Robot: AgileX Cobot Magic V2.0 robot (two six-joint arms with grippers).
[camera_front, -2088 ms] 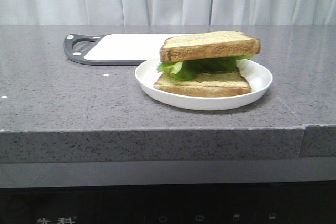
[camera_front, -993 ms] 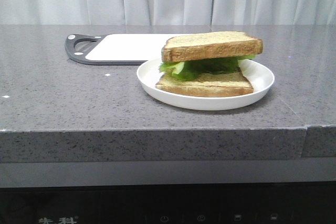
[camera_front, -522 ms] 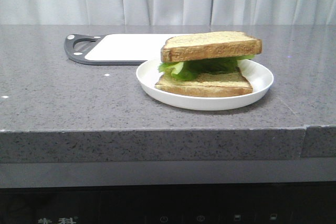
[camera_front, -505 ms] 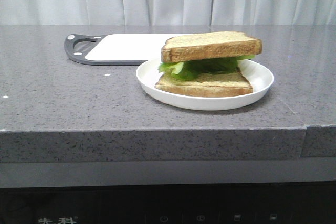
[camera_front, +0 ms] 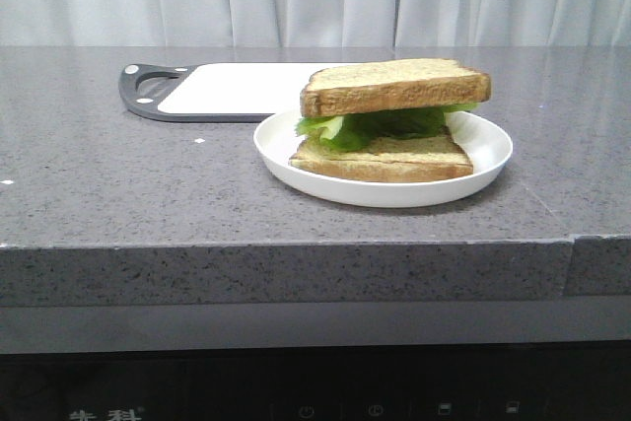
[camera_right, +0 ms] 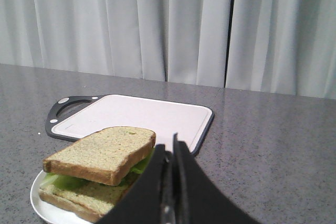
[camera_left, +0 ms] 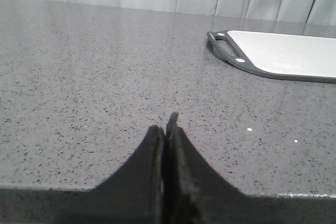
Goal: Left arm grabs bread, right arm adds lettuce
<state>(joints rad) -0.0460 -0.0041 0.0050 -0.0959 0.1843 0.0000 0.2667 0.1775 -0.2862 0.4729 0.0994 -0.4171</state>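
While both stand shut and empty, left gripper (camera_left: 165, 129) and right gripper (camera_right: 169, 153) touch nothing.

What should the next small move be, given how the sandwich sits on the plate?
Probably none beyond holding both arms back. The top bread slice already lies over the lettuce and the bottom slice on the white plate. The left gripper and right gripper have shut fingers, holding nothing.
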